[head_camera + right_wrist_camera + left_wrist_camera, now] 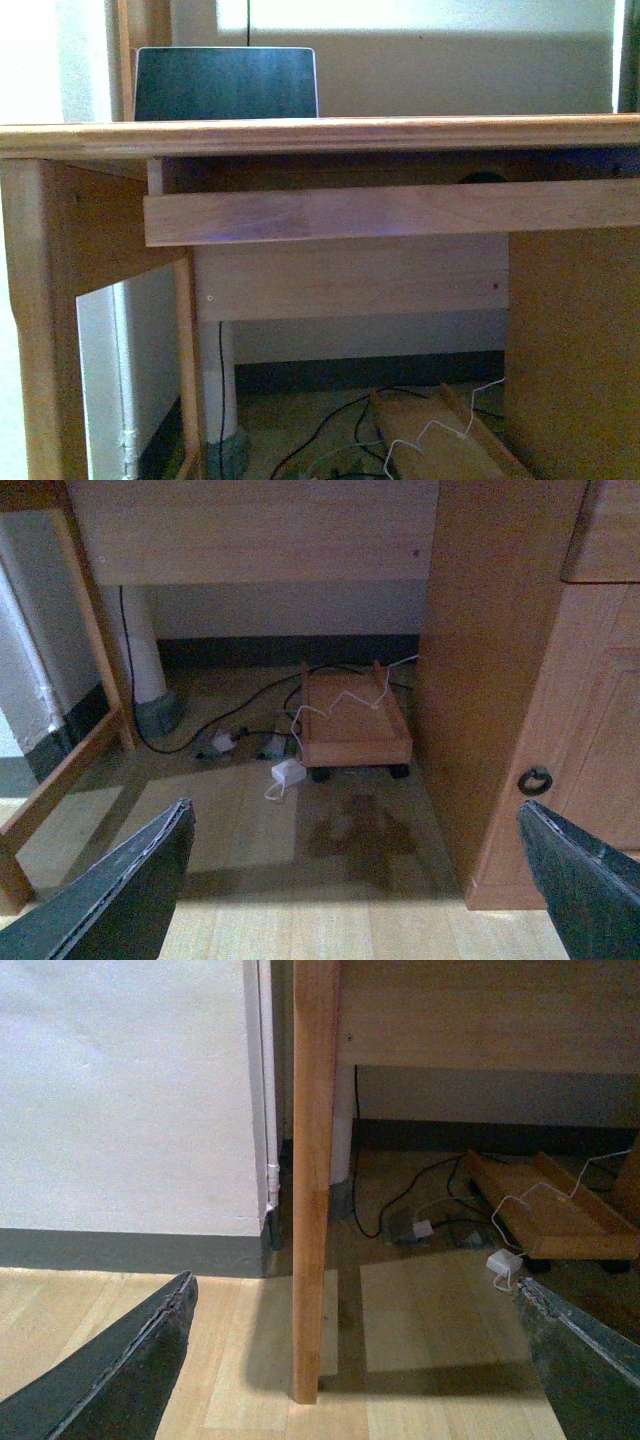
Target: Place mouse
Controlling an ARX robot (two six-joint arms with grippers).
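Spread wide, the left gripper shows only its 2 dark fingers at the lower corners of its wrist view, with nothing between them. It is held low and tilted down toward the pale wooden floor, facing the desk's left leg and the white wall beside it. The right gripper is likewise parted and empty. It points down into the knee space under the desk, just left of the cabinet door with its dark ring handle. Neither arm shows in the front view.

The mouse appears in none of the 3 views, so its place relative to either gripper, its heading and its long axis cannot be told.

Largest in the front view is the wooden desk, seen from just below its top edge, with a long wooden rail under the top. A laptop stands on the far left of the desktop, its dark screen upright. On the floor under the desk sits a low wooden wheeled stand, with black cables trailing to its left and a small white adapter just near of its left corner.
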